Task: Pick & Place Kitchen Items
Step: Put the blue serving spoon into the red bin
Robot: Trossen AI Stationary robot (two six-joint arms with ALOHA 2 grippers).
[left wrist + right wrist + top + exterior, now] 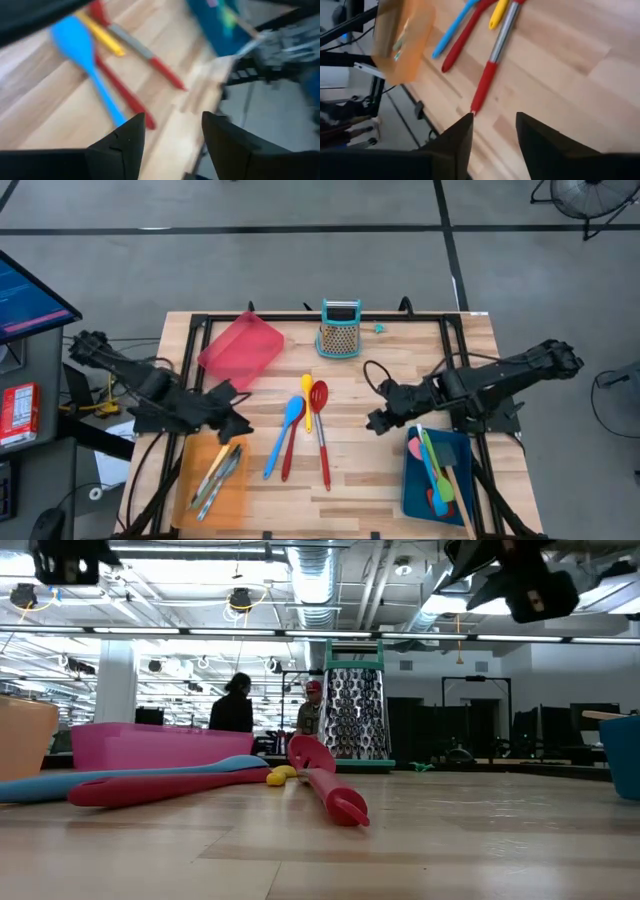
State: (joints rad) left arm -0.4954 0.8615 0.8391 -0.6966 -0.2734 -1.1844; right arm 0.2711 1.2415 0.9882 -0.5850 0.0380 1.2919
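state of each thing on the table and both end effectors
left end effector: open, empty, above orange tray edge
right end effector: open, empty, beside blue tray
blue spoon: lying flat mid-table
red spoon: lying flat mid-table
yellow spoon: lying flat
orange tray: holds cutlery
blue tray: holds spatulas
red tray: empty
grater: upright

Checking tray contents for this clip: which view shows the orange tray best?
The high view: the orange tray lies flat below the left claw, utensils visible inside. The right wrist view catches it at an angle; the low view shows only an edge; the left wrist view misses it.
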